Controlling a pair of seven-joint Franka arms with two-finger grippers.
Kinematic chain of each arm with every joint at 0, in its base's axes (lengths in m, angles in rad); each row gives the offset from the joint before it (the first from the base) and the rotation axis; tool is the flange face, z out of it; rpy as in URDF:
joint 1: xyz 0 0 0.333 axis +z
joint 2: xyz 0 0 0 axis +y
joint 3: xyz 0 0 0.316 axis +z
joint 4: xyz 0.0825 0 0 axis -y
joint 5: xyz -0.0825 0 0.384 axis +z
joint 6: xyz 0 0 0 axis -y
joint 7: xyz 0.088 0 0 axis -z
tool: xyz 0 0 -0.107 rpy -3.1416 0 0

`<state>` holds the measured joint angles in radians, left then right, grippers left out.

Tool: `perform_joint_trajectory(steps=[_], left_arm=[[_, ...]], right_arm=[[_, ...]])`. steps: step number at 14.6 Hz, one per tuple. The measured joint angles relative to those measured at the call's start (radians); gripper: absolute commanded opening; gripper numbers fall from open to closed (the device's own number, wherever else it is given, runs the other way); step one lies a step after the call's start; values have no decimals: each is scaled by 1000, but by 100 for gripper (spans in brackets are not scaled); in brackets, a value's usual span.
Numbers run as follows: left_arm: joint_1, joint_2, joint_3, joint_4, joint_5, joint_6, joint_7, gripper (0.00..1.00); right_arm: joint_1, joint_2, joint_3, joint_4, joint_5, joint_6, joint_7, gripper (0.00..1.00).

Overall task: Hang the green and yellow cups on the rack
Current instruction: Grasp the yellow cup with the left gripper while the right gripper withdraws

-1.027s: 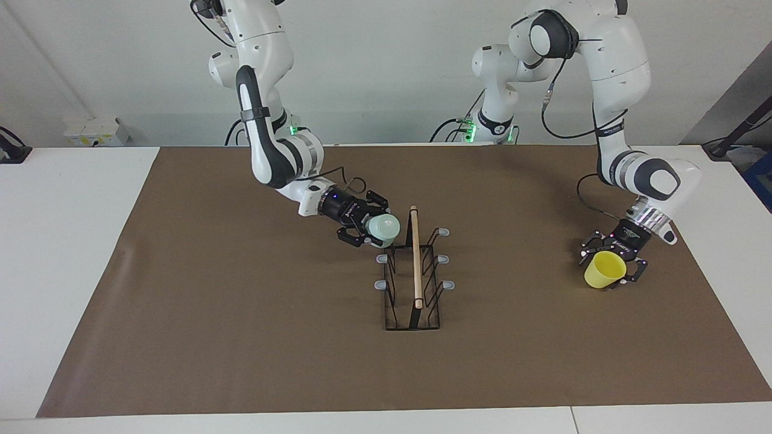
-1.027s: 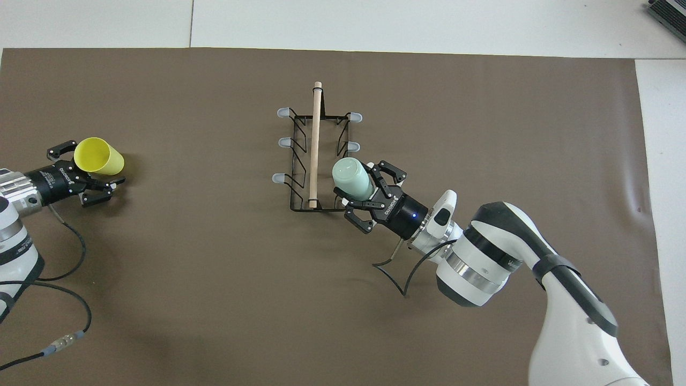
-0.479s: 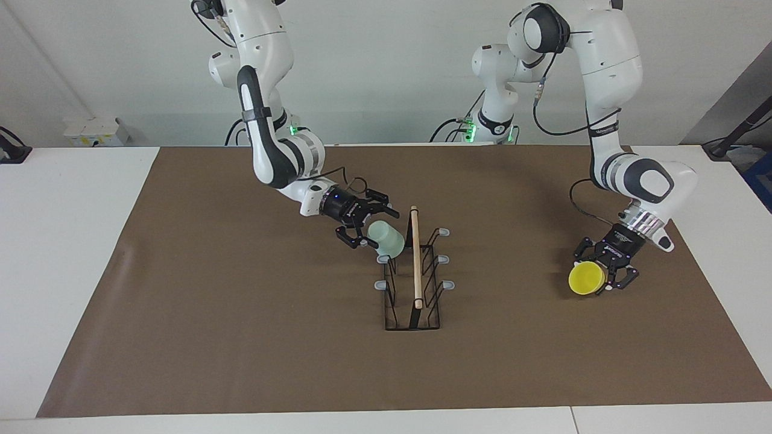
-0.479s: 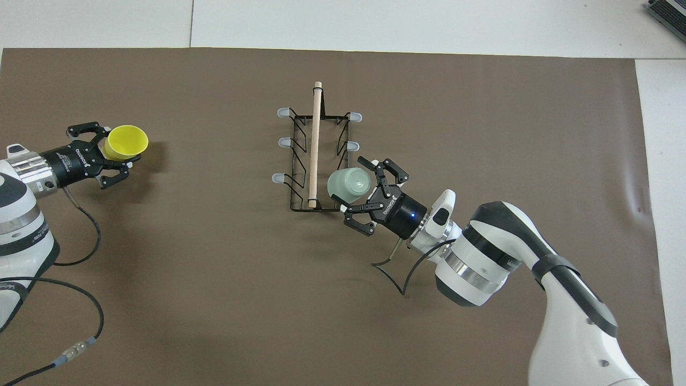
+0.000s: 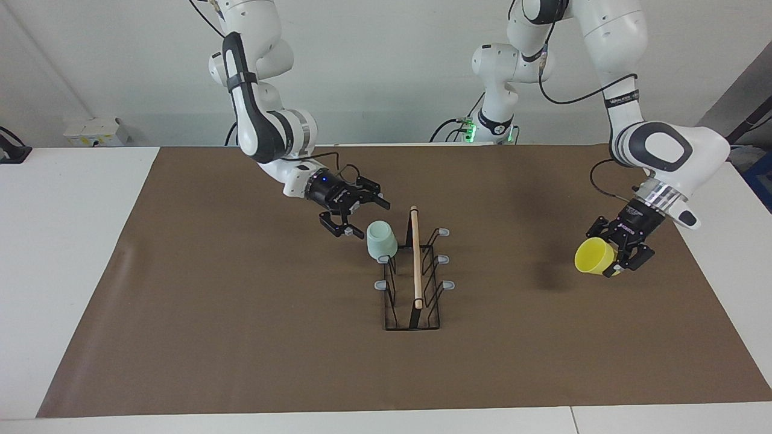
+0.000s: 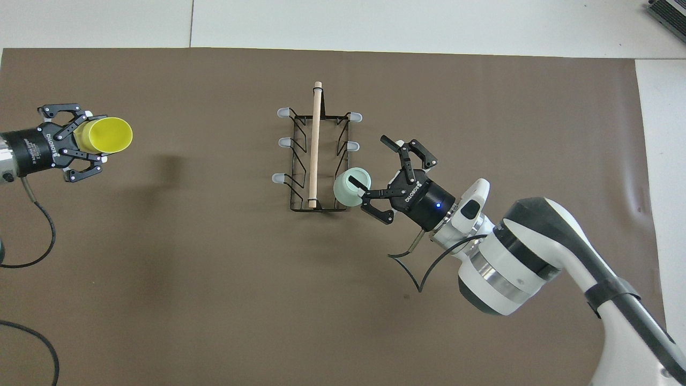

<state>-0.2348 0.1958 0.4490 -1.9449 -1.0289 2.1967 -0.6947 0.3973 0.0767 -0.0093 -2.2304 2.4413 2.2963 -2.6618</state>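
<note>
the green cup is a small pale mint tumbler, smooth matte plastic, tapered and without a handle; it sits upside down on a prong of the rack, on the prong nearest the robots on the right arm's side. the right gripper is just beside it, over the mat on the robots' side of the cup, its fingers spread wide and holding nothing. in the overhead view one fingertip lies close over the cup's upturned base; i cannot tell if it touches.

the yellow cup is the same shape in bright lemon plastic, glossy inside. the left gripper is closed on it near its base and holds it in the air over the mat toward the left arm's end, lying on its side with the open mouth pointing away from the wrist, a shadow under it.

the rack is thin black bent wire, a long rectangular stand with grey rounded tips on its prongs and a pale round wooden dowel along its top. the mat is flat, dull brown, on a white table.
</note>
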Motion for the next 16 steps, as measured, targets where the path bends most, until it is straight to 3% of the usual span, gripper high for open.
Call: perform_joint_trajectory(steps=[5,11,16], left_arm=[[-10,-138,-135,-4,362,0,-111,0],[-12,-214,-300,-12,673,1,-209,0],[-15,-223,-449,-17,865,44,-287,0]], right_arm=[[-139,-24,-5,48,-361,60,118,100],[-238,-30,-11,156,-905,81,493,100],[-264,-50,-11,204,-1298,81,830,100]])
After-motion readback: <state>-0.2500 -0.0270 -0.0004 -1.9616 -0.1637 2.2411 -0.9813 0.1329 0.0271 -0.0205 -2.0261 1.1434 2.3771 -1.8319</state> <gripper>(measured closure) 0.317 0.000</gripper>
